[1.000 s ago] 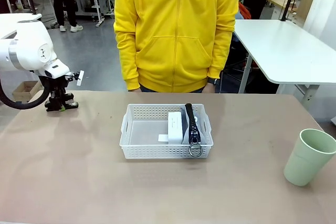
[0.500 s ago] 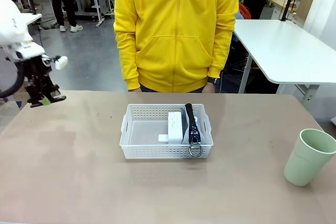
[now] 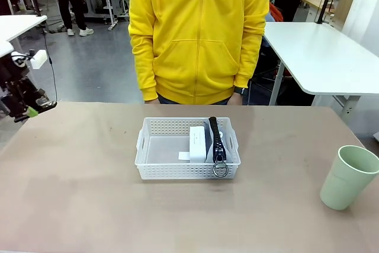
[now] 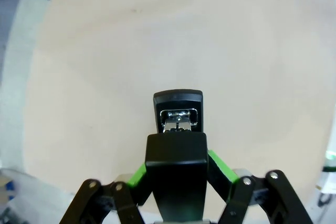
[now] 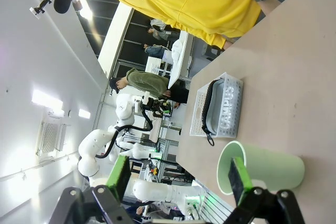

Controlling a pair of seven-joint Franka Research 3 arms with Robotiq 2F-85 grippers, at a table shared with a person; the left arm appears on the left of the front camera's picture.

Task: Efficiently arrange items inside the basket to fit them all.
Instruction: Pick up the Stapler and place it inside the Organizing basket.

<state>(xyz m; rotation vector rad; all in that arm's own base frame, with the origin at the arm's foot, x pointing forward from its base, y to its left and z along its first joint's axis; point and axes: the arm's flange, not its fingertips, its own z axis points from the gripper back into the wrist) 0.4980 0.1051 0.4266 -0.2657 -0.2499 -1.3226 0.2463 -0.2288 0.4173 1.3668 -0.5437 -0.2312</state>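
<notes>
Front view: the white basket sits mid-counter, directly in front of a person in a yellow hoodie who stands at the far edge. Inside it, toward the right end, a white box stands on edge. It touches a grey pouch, whose black zip runs toward the near wall and whose ring pull hangs over the rim. The left part of the basket is bare. A pale green cup stands upright near the right edge, well apart from the basket. The left tool hangs at the far left, over the counter's corner.

Left wrist view: the left tool is clenched on a black stapler, with the green pads pressed to its sides and its metal mouth pointing ahead. Bare counter lies below.

Right wrist view: the right tool is released, its pads spread wide with nothing between them. Beyond them are the cup, then the basket holding the pouch, and the person beyond.
</notes>
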